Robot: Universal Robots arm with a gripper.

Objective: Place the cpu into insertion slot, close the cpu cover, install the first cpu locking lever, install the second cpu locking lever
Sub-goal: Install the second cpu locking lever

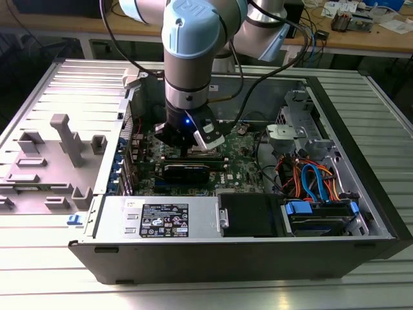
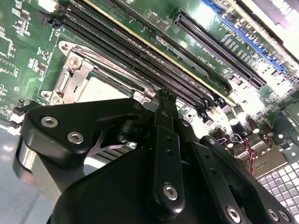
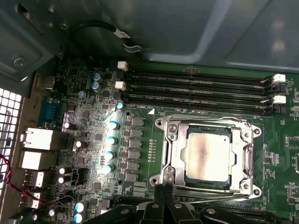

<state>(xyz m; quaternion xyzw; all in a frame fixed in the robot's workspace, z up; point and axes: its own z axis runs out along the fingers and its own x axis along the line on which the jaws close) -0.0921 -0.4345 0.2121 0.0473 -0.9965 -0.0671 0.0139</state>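
The cpu (image 3: 208, 154) lies flat in the insertion slot (image 3: 252, 189), its dull silver top showing through the window of the cpu cover (image 3: 171, 154). The cover lies down over it as a silvery frame. A thin wire lever (image 3: 210, 192) runs along one edge of the socket and another (image 3: 205, 118) along the opposite edge. My gripper (image 3: 162, 189) is shut, its tips right at a corner of the socket, with nothing seen between them. The second wrist view shows the shut gripper (image 2: 164, 95) beside the cpu (image 2: 100, 88) and the cover (image 2: 77, 70). In the exterior view the gripper (image 1: 187, 150) reaches down onto the green board.
Long black memory slots (image 3: 196, 88) run beside the socket. Upright capacitors (image 3: 112, 140) stand on its other side. The open computer case (image 1: 361, 161) walls the board in. A power supply (image 1: 161, 216) and a drive with coloured cables (image 1: 316, 187) sit nearby.
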